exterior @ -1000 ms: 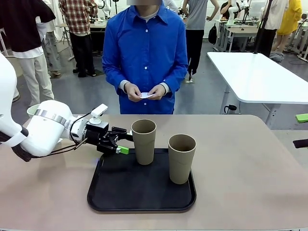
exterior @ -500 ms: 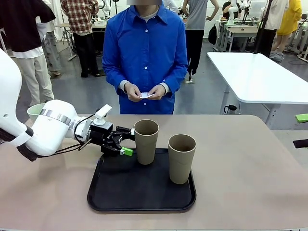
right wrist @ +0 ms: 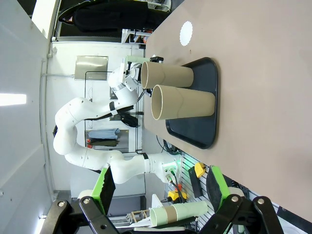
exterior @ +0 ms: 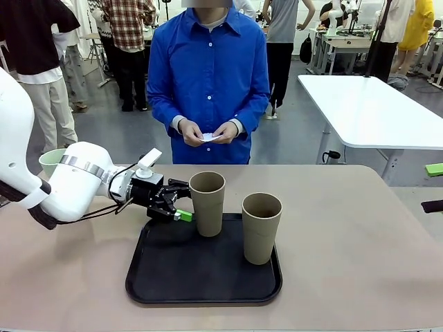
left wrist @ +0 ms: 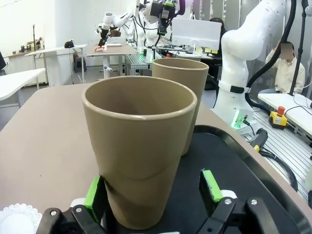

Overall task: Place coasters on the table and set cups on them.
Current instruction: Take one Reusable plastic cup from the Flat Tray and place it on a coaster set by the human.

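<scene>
The left gripper [exterior: 184, 202] has slid in on the tan cup [exterior: 207, 203] at the tray's [exterior: 159, 277] back edge, jaws wide either side and not yet clamped. A grasp looks next, bound for the coaster [left wrist: 19, 215] on the table [left wrist: 48, 126]. The right gripper [right wrist: 161, 187] is wide and empty.

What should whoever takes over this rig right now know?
Left gripper open, jaws astride the back tan cup, not gripping.
Right gripper open, empty.
That cup and the front tan cup stand on the black tray; mint cup on the table behind the left arm.
One coaster lies bare on the table beside the tray.
Left: tan cups onto coasters.
</scene>
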Tool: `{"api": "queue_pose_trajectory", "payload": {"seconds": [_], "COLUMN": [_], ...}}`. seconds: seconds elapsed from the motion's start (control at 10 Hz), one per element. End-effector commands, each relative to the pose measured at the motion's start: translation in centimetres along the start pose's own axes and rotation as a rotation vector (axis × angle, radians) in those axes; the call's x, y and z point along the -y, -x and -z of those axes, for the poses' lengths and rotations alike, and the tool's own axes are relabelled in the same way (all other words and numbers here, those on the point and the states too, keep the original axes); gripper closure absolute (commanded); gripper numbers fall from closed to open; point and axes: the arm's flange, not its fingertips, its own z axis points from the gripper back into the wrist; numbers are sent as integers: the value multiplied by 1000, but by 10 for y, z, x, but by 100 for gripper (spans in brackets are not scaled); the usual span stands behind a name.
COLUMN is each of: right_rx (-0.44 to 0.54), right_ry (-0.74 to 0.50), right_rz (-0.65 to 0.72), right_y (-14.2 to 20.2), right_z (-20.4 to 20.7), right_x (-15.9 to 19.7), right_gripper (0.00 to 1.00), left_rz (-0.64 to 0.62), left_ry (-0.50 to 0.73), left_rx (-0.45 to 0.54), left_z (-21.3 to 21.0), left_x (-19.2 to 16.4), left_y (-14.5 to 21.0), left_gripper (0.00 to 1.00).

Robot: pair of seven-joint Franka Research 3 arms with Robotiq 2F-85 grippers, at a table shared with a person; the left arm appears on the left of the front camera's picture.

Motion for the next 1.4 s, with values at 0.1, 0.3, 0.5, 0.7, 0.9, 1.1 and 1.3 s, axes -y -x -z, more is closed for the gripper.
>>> {"api": "queue_pose_trajectory", "payload": {"seconds": [0.1, 0.3, 0.5, 0.7, 0.9, 1.1, 1.3], "right_rx": [8, 8, 8, 8, 8, 8, 8], "right_ry": [-22, -22, -22, -22, -22, -22, -22], "right_rz": [-15, -15, -15, -15, -15, -15, -15], "right_y": [-2, -2, -2, -2, -2, -2, -2], "right_z": [0, 0, 0, 0, 0, 0, 0], "right_x": [0, 0, 0, 0, 0, 0, 0], "right_gripper": [0, 0, 0, 0, 0, 0, 0], "left_rz": [46, 45, 36, 25, 21, 20, 22], "left_ry": [-29, -31, -22, -11, -6, -1, 0], "left_rx": [15, 15, 14, 11, 5, 0, -6], "left_z": [4, 7, 14, 21, 29, 36, 39], "left_x": [-10, -17, -21, -23, -24, -27, -31], "left_y": [4, 4, 4, 4, 3, 3, 4], "left_gripper": [0, 0, 0, 0, 0, 0, 0]}}
